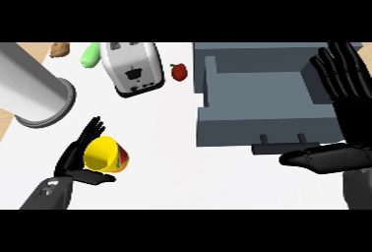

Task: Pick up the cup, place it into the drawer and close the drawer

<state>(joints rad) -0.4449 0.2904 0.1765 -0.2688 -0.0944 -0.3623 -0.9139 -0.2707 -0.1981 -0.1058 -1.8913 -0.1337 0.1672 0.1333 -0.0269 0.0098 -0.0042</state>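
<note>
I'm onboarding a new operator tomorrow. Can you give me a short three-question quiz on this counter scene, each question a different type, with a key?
1. True or false: the yellow cup already lies inside the drawer.
2. Multiple choice: what stands just left of the red pepper?
A. a toaster
B. a kettle
C. a plate
3. Fill in: the cup lies against the robot's ____ hand.

Key:
1. False. The cup lies on the counter, at the left hand; the open drawer holds nothing visible.
2. A, the toaster.
3. Left. The right hand is open by the drawer's handle.
</note>
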